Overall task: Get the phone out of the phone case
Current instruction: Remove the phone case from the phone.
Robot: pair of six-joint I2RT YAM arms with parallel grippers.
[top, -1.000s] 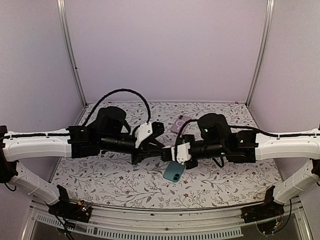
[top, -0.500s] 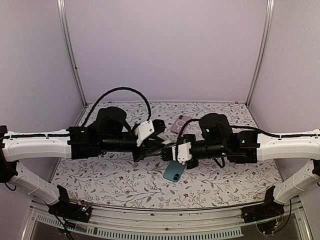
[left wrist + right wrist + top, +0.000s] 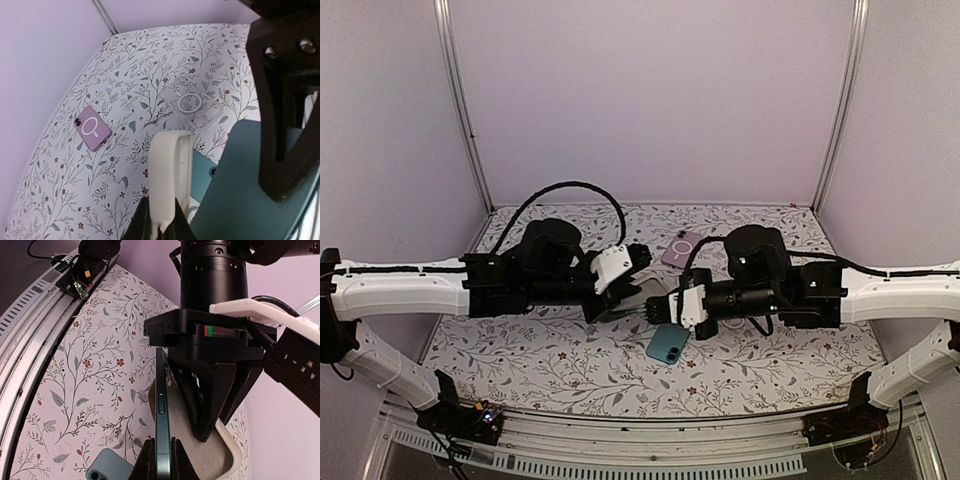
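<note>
My right jaws are pinching the phone by its flat faces. It is dark teal, stands edge-on and is lifted above the surface. My left jaws are pressed onto the rim of the case, cream-coloured and held just beside the phone; I cannot tell whether the two touch. Below them a second teal phone lies flat. Farther back rest a pink phone and a clear case, well apart from each other.
</note>
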